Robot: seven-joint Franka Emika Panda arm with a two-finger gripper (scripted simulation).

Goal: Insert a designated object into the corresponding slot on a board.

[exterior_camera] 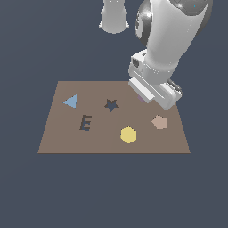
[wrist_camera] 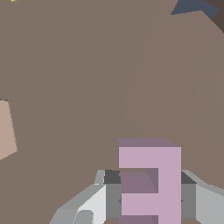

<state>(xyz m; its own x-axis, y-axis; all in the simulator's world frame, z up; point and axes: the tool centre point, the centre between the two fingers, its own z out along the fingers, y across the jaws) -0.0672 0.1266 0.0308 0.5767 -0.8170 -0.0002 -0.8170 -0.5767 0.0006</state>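
Note:
The lilac-pink E-shaped block (wrist_camera: pixel 151 175) sits between my gripper's two fingers (wrist_camera: pixel 111 192), whose pads touch its two sides. My gripper (wrist_camera: pixel 150 194) is shut on it, low over the brown board (exterior_camera: pixel 111 144) near its far right corner (exterior_camera: pixel 153 93). In the exterior view the hand hides the block. I cannot tell whether the block rests on the board or is just off it. The dark E-shaped slot (exterior_camera: pixel 85 123) lies on the board towards the exterior view's left, well away from the gripper.
On the board are a dark star-shaped recess (exterior_camera: pixel 111 105), a blue triangle (exterior_camera: pixel 71 101), a yellow hexagon (exterior_camera: pixel 128 135) and a tan-pink pentagon (exterior_camera: pixel 159 122), which also shows in the wrist view (wrist_camera: pixel 6 129). The arm's base (exterior_camera: pixel 114 18) stands behind the board.

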